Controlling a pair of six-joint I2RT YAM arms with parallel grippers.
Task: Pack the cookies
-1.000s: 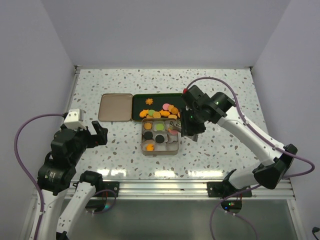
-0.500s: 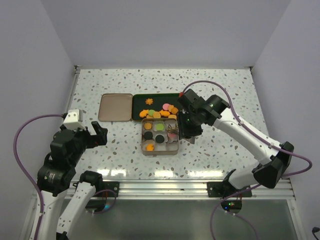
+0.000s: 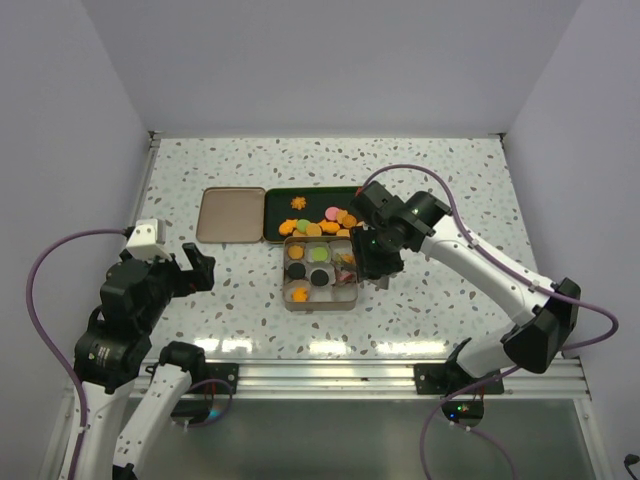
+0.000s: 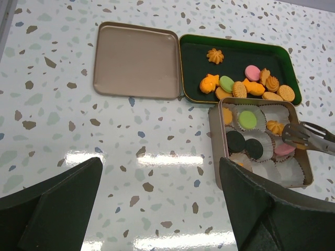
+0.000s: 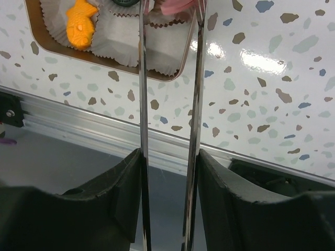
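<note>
Right gripper (image 5: 168,162) was clamped on long thin steel tweezers (image 4: 309,138). Their tips straddled a round pink biscuit (image 4: 284,150) among the white paper cups (image 4: 282,170) lining the tan square tin (image 4: 213,151). Could not tell whether the biscuit was pinched or already seated.

Left gripper (image 3: 198,268) hung wide open and empty, well apart to the left.

Most cookies (image 4: 251,89) lay loose in the dark green tray (image 4: 235,52) just behind the tin, with several already in cups.

Risks, as I judged them:
- If the tips lifted before spreading, the biscuit would come back out.
- A blade catching the frill could drag the light cup.
- A push against the wall could shift the tin.
</note>
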